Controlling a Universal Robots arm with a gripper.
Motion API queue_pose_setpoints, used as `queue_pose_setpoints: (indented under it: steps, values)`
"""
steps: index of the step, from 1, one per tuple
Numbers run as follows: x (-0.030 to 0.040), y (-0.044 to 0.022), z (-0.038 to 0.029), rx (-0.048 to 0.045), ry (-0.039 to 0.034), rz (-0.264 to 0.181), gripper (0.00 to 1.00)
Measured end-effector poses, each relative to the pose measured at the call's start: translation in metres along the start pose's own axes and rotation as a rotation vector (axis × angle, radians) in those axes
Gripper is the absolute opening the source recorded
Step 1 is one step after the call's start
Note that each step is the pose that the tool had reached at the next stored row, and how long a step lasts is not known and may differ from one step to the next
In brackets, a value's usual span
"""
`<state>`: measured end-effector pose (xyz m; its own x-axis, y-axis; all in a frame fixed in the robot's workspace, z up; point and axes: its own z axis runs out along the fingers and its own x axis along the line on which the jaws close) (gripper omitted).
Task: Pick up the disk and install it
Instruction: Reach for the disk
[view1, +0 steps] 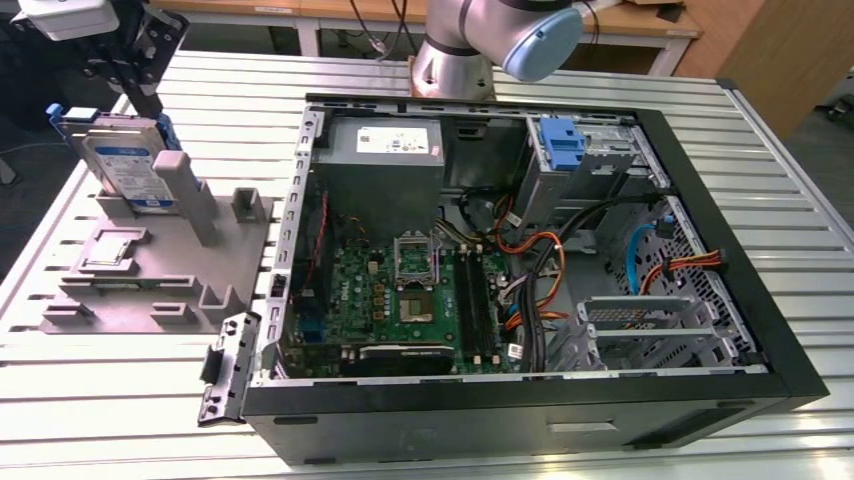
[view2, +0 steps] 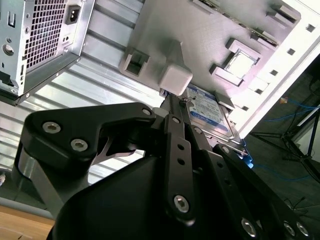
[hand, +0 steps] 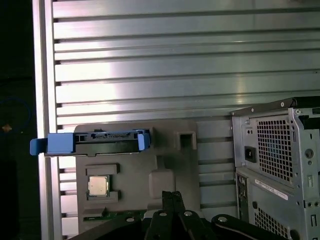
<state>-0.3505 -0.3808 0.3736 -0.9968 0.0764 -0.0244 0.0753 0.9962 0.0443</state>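
Observation:
The disk (view1: 127, 165) stands on edge in a slot of the grey fixture (view1: 160, 290) at the exterior view's left, its blue carrier bracket framing the silver body and its white and blue label facing out. My gripper (view1: 144, 98) hangs just above and behind the disk's top edge, apart from it. In the first wrist view the disk (hand: 95, 142) shows edge-on as a blue bar, and the black fingertips (hand: 172, 197) lie together off to one side with nothing between them. In the second wrist view the labelled face of the disk (view2: 210, 112) lies beyond the fingers (view2: 172, 145).
The open computer case (view1: 747, 330) fills the middle of the ribbed metal table (view1: 120, 400), with a blue latch piece (view1: 561, 145) on a grey cage at its far side. A processor chip (hand: 97, 186) sits in the fixture. The arm's base (view1: 451, 70) stands behind the case.

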Motion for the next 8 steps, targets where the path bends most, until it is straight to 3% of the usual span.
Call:
queue_pose_setpoints:
  steps: [8]
  values:
    - [0.0033, -0.0002, 0.0, 0.0, 0.0, 0.0, 0.1]
